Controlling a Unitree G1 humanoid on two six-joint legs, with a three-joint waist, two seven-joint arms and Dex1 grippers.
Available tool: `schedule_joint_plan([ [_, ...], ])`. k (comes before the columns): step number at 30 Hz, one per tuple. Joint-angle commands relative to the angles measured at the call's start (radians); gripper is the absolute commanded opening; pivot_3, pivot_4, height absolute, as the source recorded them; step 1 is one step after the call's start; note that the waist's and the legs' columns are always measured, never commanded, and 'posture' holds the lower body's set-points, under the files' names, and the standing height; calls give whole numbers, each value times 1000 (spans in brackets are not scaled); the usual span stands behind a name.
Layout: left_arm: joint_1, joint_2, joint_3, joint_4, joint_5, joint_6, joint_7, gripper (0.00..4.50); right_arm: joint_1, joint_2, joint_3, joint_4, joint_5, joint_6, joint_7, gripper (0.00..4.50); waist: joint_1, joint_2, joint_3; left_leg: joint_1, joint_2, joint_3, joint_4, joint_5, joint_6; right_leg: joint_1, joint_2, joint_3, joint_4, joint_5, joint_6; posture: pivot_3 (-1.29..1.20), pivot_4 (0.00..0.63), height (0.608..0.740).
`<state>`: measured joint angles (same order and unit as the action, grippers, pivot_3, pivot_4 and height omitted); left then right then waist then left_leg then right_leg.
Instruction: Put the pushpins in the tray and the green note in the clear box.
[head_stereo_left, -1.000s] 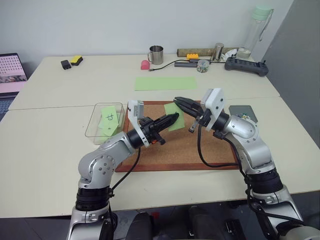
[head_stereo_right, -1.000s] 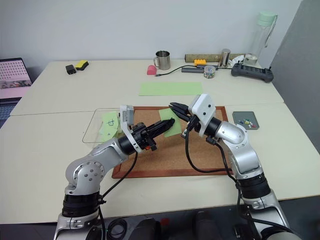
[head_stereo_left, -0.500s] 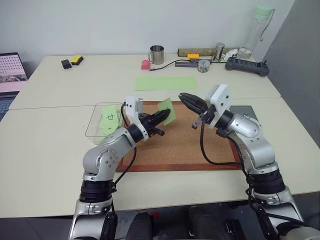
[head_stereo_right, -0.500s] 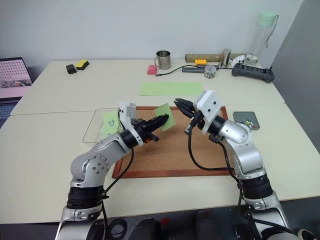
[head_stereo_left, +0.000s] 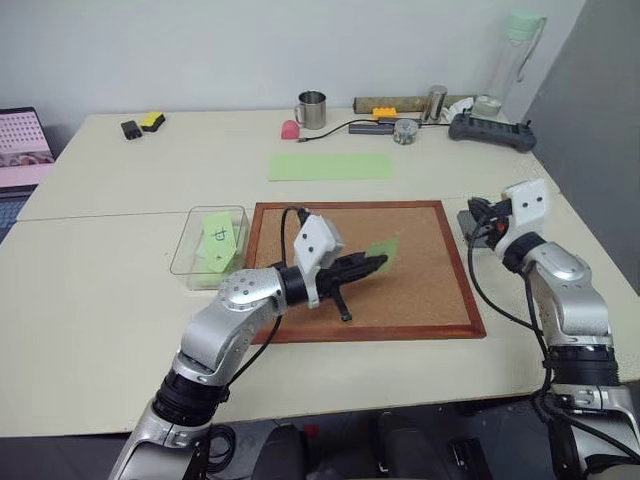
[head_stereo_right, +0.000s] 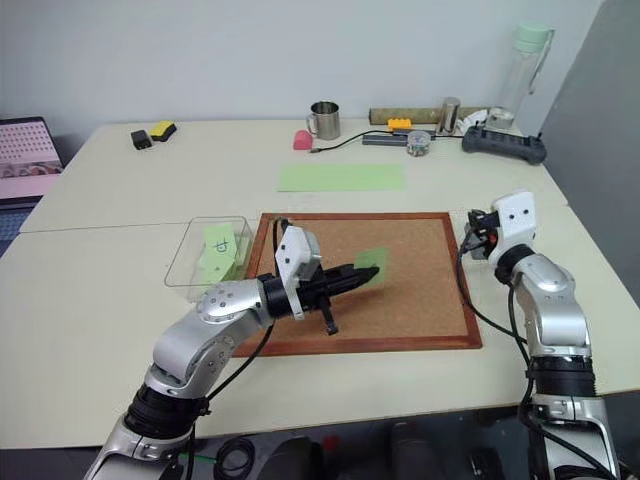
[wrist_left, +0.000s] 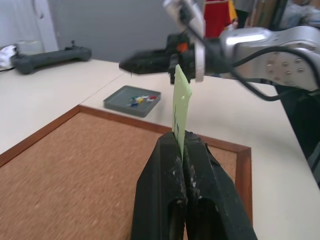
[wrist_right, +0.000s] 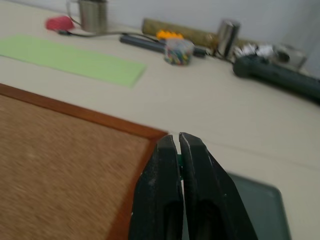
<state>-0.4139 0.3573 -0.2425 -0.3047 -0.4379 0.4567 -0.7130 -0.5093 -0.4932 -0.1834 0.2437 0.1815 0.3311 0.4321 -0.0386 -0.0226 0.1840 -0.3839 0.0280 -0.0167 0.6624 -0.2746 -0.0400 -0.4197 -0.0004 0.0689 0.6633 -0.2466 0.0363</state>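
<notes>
Left pincer (head_stereo_left: 378, 262) is clamped on the note (head_stereo_left: 383, 247), held on edge above the corkboard (head_stereo_left: 420, 290). Box (head_stereo_left: 190, 255) lies at 9 o'clock of the board. Right pincer (wrist_right: 178, 150) is closed, a green speck between its tips, likely a pin, over the tray (wrist_left: 131, 102) at 3 o'clock. Grip should be kept until the note is low inside the box.

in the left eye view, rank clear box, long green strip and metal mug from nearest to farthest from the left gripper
1. clear box, just to the robot's left of the left gripper, beside the corkboard.
2. long green strip, farther up the table.
3. metal mug, near the back wall.
</notes>
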Motion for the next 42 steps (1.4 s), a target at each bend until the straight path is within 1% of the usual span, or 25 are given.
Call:
schedule_joint_plan([
  [1,-22,-15,13,-4,10,-26,-4,29,-68,-17,-50,128,27,-12,4,0,-3,0,0,0,0,0,0,0,0,0,0,0,0,0,0,0,150,740],
  [5,-21,-23,28,-6,1,-6,7,29,-142,-28,-62,299,29,-45,30,0,-5,0,0,0,0,0,0,0,0,0,0,1,0,0,0,0,150,740],
  [6,-18,-23,33,-8,-3,0,10,0,-160,-28,-64,333,33,-50,37,477,-6,0,0,0,0,1,0,0,0,0,0,1,0,0,1,0,150,740],
  [7,-17,-24,36,-10,-5,4,12,0,-173,-28,-65,358,35,-57,42,600,-7,0,0,0,0,1,0,0,0,0,0,1,0,0,1,0,150,740],
  [10,-10,-22,40,-24,-7,13,15,0,-206,-34,-68,439,30,-95,46,1361,-7,0,0,0,0,1,0,0,0,0,0,1,-1,0,1,0,150,740],
  [11,-8,-23,42,-29,-8,19,20,0,-216,-38,-70,462,31,-108,47,1501,-6,0,0,0,0,1,0,0,0,0,0,1,-1,0,1,0,150,740],
  [14,-6,-22,48,-32,-10,25,26,0,-235,-46,-74,502,34,-138,51,2271,-7,0,0,0,0,1,0,0,0,0,0,1,-1,0,1,0,150,740],
  [17,-3,-21,52,-38,-12,32,31,0,-242,-53,-81,510,41,-158,56,2896,-7,0,0,0,0,1,0,0,0,0,0,1,-1,0,1,0,150,740],
  [20,-5,-27,60,-36,-11,37,37,0,-242,-57,-89,492,49,-182,53,3669,-7,0,0,0,0,1,0,0,0,0,0,1,0,1,1,0,150,740],
  [23,-19,-40,85,-8,27,18,89,0,-213,-55,-87,385,78,-196,106,4363,-7,0,0,0,0,1,0,0,0,0,0,1,0,1,1,0,150,740],
  [26,-24,-57,134,12,57,5,168,0,-127,-54,-65,164,145,-145,214,4363,-6,0,0,0,0,1,0,0,0,0,0,1,0,1,1,0,150,740],
  [31,29,-84,226,-32,137,19,367,0,65,-59,10,-276,309,46,352,4363,-2,0,0,0,1,-3,0,0,0,0,0,-1,0,1,1,0,150,740],
  [33,60,-94,269,-64,189,23,462,0,107,-49,32,-410,368,106,354,4363,-3,0,0,-1,1,-5,0,0,0,0,0,-1,0,1,1,0,150,740],
  [36,105,-82,300,-111,285,6,561,0,126,-25,55,-545,442,188,324,4363,-2,0,0,0,0,-7,0,0,0,0,-1,0,0,1,2,0,150,740],
  [40,156,-99,344,-155,363,14,670,0,128,-2,90,-656,512,271,298,4363,6,0,0,0,0,-6,1,0,0,1,0,-2,0,2,3,0,150,740],
  [42,161,-117,381,-140,387,29,730,0,125,7,112,-700,546,309,288,4363,8,0,0,0,0,-6,1,0,0,1,-1,-2,0,2,3,0,150,740],
])
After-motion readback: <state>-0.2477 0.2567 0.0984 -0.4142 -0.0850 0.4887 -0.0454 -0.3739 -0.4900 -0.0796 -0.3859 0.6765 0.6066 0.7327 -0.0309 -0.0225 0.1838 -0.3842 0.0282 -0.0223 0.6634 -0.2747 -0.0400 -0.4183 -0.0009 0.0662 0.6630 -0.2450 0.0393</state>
